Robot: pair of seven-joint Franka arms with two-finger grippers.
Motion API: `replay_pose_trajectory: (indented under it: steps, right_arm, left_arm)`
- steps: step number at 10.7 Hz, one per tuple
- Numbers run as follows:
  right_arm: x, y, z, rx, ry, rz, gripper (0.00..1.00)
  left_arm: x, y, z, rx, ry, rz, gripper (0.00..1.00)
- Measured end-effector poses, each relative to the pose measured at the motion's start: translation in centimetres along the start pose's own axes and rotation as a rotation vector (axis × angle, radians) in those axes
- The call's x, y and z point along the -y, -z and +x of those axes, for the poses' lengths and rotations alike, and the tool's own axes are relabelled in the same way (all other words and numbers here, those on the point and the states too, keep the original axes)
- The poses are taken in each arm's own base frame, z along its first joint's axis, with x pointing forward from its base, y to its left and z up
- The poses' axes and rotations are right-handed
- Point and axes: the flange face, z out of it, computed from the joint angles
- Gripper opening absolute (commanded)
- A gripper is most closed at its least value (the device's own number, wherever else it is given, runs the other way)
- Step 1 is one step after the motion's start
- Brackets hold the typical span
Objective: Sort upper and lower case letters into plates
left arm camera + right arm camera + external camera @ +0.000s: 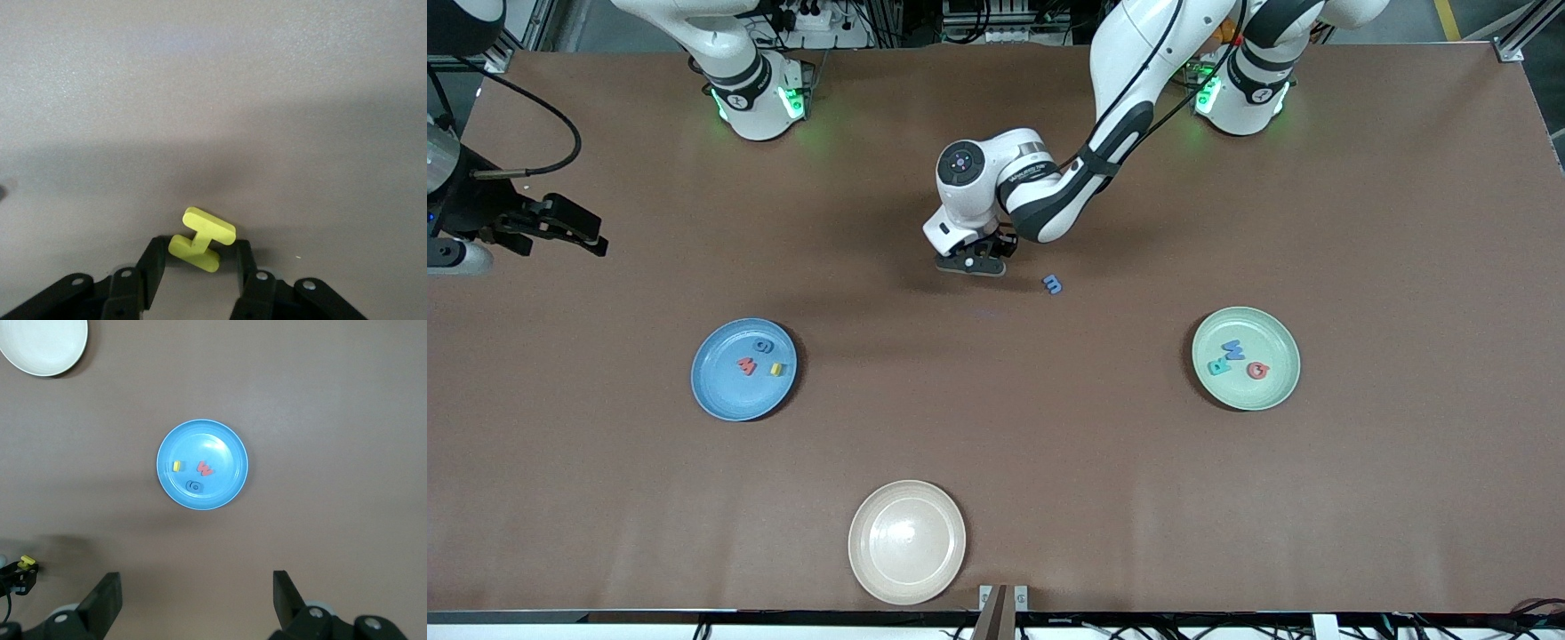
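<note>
The brown bench carries my blue plate with w, g and u, and my mint green plate with R, M and Q. My right gripper waits, spread wide, high over the blue plate. My left gripper is low over mid-bench, the yellow H tilted between its fingers. The blue m lies just beside it.

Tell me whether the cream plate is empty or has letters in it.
Empty. The cream plate shows only bare surface in the front view, while the blue plate and the green plate each hold three letters.
</note>
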Motion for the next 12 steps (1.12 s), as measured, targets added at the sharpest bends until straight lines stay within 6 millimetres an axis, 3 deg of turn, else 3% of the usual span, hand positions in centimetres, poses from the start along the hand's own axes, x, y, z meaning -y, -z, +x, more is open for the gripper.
replay_pose_trajectory:
  steps: [2, 3, 5, 7, 12]
  right_arm:
    - [0.41, -0.02, -0.03, 0.001, 0.009, 0.000, 1.00]
    - [0.69, -0.02, -0.05, 0.001, 0.014, 0.000, 1.00]
    - [0.85, -0.02, -0.06, 0.000, 0.017, 0.000, 1.00]
    - [0.85, -0.02, -0.06, 0.000, 0.017, 0.000, 1.00]
    - [0.87, -0.02, -0.05, 0.000, 0.017, 0.001, 1.00]
  left_arm:
    - [-0.04, 0.02, -0.01, -0.002, -0.003, 0.000, 0.45]
    - [-0.06, 0.05, 0.02, -0.008, -0.008, 0.001, 0.35]
    - [-0.11, 0.13, 0.06, -0.012, -0.010, -0.001, 0.34]
    - [-0.10, 0.19, 0.16, -0.015, -0.010, -0.002, 0.23]
    - [0.28, 0.44, 0.88, -0.027, -0.002, -0.001, 0.17]
